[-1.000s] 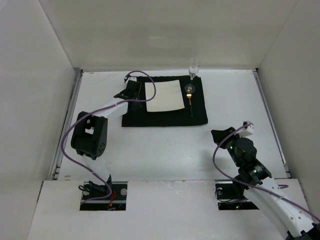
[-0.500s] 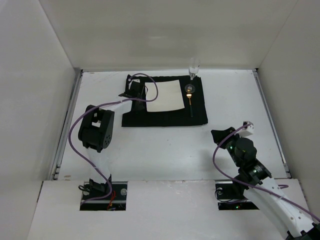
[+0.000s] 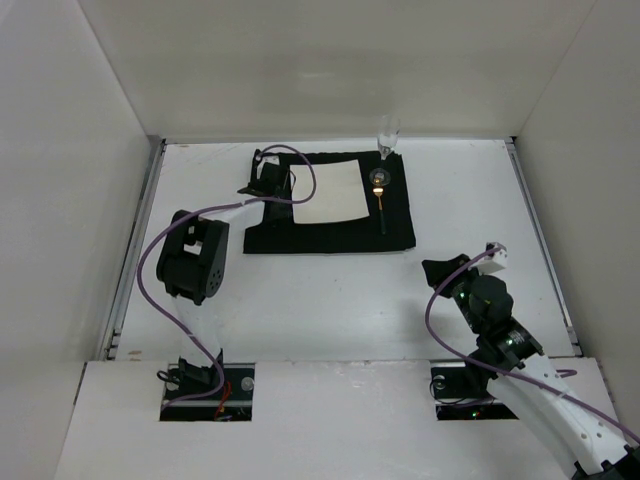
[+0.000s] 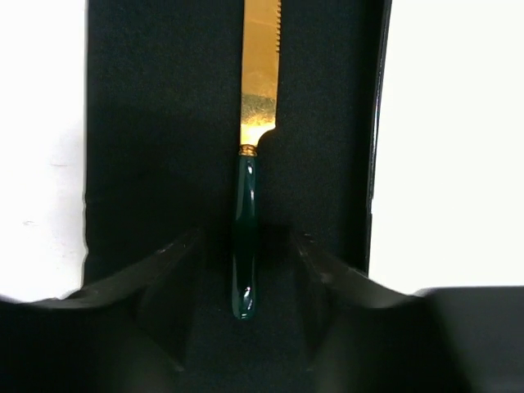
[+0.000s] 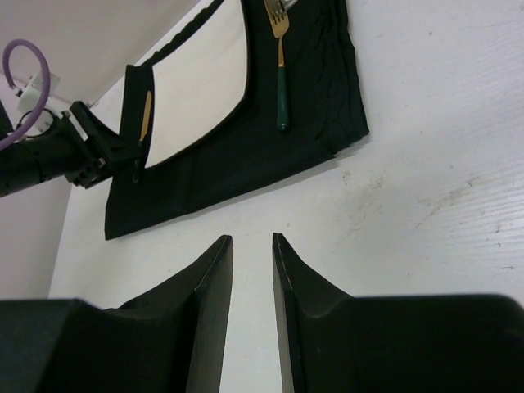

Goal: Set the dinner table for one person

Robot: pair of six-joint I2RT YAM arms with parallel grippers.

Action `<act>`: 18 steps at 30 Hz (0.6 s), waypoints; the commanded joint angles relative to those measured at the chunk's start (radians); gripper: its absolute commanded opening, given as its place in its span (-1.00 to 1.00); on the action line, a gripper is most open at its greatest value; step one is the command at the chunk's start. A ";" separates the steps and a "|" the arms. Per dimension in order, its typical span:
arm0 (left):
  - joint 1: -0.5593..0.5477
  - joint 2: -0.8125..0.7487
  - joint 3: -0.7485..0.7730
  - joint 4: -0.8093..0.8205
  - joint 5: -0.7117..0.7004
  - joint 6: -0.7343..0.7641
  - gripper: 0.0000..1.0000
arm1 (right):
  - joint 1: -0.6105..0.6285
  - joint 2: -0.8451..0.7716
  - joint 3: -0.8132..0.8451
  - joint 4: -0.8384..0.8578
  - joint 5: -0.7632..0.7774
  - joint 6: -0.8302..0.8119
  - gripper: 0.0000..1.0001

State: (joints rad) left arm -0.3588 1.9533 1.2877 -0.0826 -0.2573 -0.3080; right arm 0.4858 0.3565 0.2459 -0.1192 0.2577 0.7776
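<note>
1. On the dinner table (image 3: 330, 300), a wide white top with metal side rails, a black placemat (image 3: 330, 235) lies toward 12 o'clock, with a square white plate (image 3: 328, 192) at its middle.
2. At the plate's 9 o'clock, the left gripper (image 4: 246, 274) hangs low over the cloth, its jaws apart on either side of the dark green handle of a gold-bladed knife (image 4: 250, 221). The knife lies flat on the placemat, and neither finger appears to touch it.
3. At the plate's 3 o'clock, a gold fork (image 3: 382, 208) with a green handle rests on the cloth, its tines toward 12 o'clock.
4. A clear glass (image 3: 387, 135) stands upright at the plate's 1 o'clock, by the mat's far corner. The overhead view does not settle whether its foot sits on cloth or on bare tabletop.
5. Toward the table's 5 o'clock, well apart from the setting, the right gripper (image 5: 252, 246) holds nothing. Its jaws are nearly together, with a thin strip of table showing between them.
</note>
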 commanded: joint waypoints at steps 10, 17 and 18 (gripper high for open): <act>-0.015 -0.373 -0.158 0.001 -0.146 -0.063 1.00 | 0.009 0.053 0.026 0.052 0.023 -0.014 -0.39; -0.059 -0.681 -0.468 0.000 -0.089 -0.265 1.00 | 0.017 0.157 0.055 0.047 0.023 -0.023 -0.85; -0.059 -0.724 -0.517 -0.009 -0.085 -0.299 1.00 | 0.020 0.174 0.059 0.047 0.026 -0.024 -0.85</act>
State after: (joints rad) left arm -0.4122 1.3136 0.8822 -0.0681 -0.3592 -0.4812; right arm 0.4877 0.4980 0.2516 -0.1192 0.2649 0.7692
